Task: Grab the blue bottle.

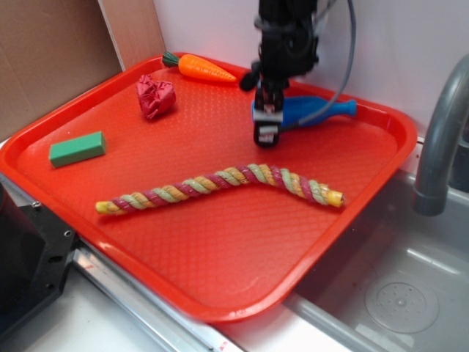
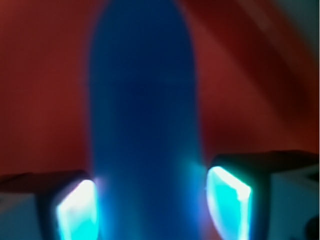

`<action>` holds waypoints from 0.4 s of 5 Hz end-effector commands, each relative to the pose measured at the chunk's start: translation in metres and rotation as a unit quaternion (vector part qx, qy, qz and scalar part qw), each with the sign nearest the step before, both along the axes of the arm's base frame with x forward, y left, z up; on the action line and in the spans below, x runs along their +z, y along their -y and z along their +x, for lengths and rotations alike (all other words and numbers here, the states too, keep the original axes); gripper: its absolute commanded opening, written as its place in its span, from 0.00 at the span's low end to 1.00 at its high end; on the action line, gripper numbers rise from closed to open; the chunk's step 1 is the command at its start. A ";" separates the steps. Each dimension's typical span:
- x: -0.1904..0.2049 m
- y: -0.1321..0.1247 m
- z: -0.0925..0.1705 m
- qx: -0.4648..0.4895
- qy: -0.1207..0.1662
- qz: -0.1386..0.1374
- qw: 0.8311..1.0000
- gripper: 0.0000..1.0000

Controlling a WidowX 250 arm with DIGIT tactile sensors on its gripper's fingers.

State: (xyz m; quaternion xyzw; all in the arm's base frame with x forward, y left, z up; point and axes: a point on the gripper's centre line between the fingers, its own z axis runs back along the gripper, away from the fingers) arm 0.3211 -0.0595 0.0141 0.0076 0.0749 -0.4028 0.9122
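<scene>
- The small bright blue plastic bottle (image 1: 311,110) lies on its side at the far right of the ribbed red plastic tray (image 1: 220,242), its narrow neck pointing right toward the tray's rim.
- The black gripper (image 1: 267,121) stands straight down over the bottle's wide end.
- In the blurred wrist view the fingers (image 2: 77,210) flank the bottle (image 2: 142,125) on both sides, close beside it; whether they press it or are released, I cannot tell.
- Elsewhere on the tray: an orange toy carrot (image 1: 201,67), a crumpled red ball (image 1: 155,97), a green rectangular block (image 1: 77,149) and a twisted multicoloured rope (image 1: 220,187).
</scene>
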 end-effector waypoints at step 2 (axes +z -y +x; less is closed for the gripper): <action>0.049 -0.001 -0.017 0.084 -0.002 0.009 0.996 0.00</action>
